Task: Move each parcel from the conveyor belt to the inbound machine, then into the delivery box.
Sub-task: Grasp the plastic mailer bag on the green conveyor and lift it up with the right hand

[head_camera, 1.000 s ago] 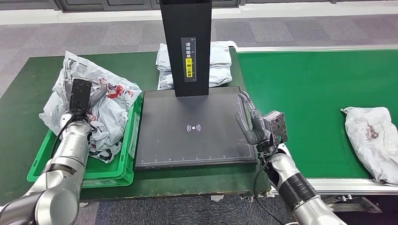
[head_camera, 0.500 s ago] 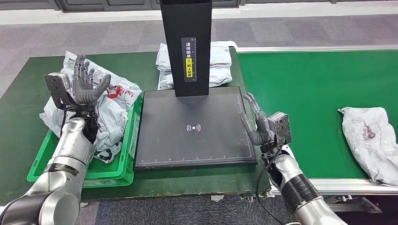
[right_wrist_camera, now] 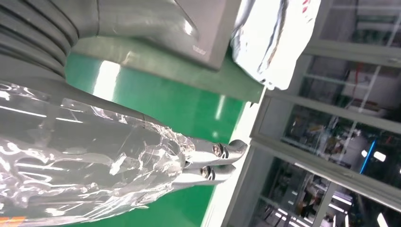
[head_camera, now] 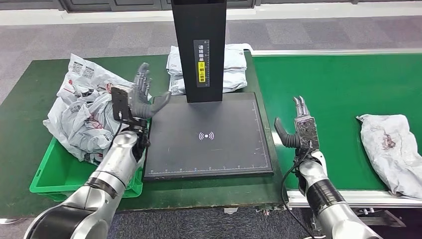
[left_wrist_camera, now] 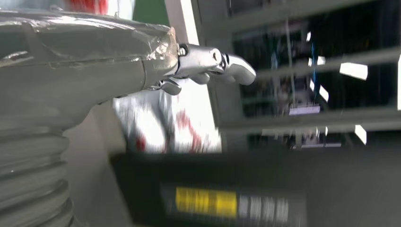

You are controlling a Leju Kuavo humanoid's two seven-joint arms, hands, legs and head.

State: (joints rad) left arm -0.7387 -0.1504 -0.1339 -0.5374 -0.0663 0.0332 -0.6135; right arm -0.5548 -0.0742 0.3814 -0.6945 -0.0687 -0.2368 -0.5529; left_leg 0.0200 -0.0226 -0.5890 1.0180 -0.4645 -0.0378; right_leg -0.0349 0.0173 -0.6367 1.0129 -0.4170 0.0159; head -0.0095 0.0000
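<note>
A crumpled grey parcel [head_camera: 393, 149] lies on the green conveyor belt [head_camera: 338, 94] at the far right. The black inbound machine's flat plate [head_camera: 206, 134] sits in the middle under its black column [head_camera: 199, 45]. Several white parcels [head_camera: 82, 114] are piled in the green delivery box [head_camera: 64, 174] on the left. My left hand [head_camera: 142, 97] is raised over the plate's left edge, fingers spread, holding nothing. My right hand [head_camera: 298, 129] stands upright and empty over the belt's left part, well left of the grey parcel.
A stack of white parcels [head_camera: 226, 67] lies behind the machine's column. The dark green table [head_camera: 30, 84] carries the box and machine. The belt's metal front rail [head_camera: 358, 196] runs below my right arm. Grey carpet lies beyond the table.
My left hand has swung right from above the box's parcels to the plate's left edge. My right hand has shifted right, off the plate's corner toward the belt. The parcel drifted slightly left.
</note>
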